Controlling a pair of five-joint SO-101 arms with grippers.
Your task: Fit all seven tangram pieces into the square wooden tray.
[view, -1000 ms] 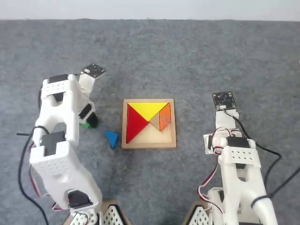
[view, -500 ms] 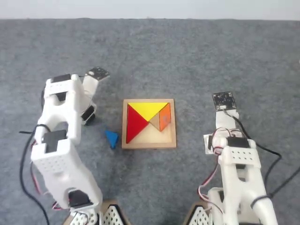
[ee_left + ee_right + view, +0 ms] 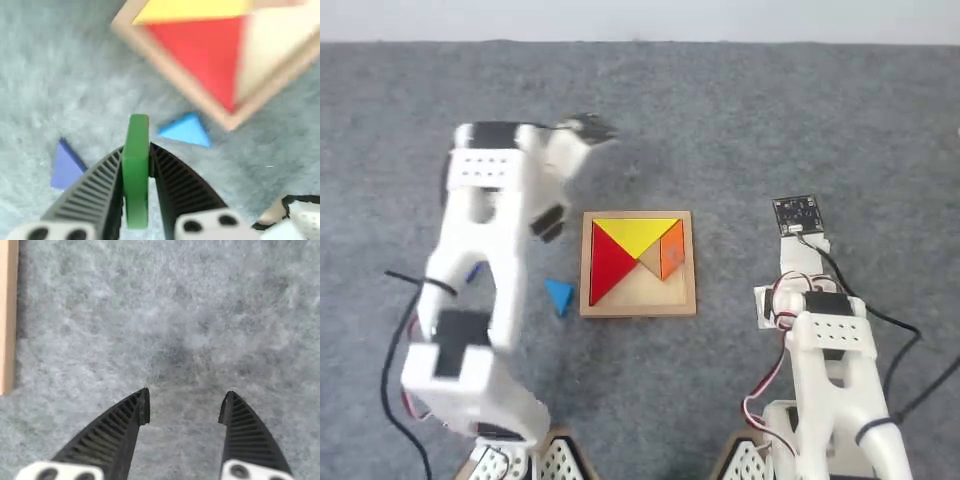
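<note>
Left wrist view shows your left gripper [image 3: 136, 149] clamped on a flat green wooden piece [image 3: 135, 130], held edge-on above the grey carpet [image 3: 60, 75]. A light blue wooden triangle [image 3: 186, 131] lies near the square wooden tray [image 3: 165, 65], with a violet-blue piece [image 3: 65, 162] farther off. Your tray holds a yellow triangle [image 3: 635, 235], a red triangle [image 3: 610, 265] and an orange piece [image 3: 671, 255]. Your right gripper [image 3: 184, 407] hangs spread wide over carpet beside the tray.

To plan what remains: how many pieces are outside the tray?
3. A green piece in the left gripper; a light blue triangle on the carpet beside the tray; a darker blue piece farther off. The arm may hide more.
</note>
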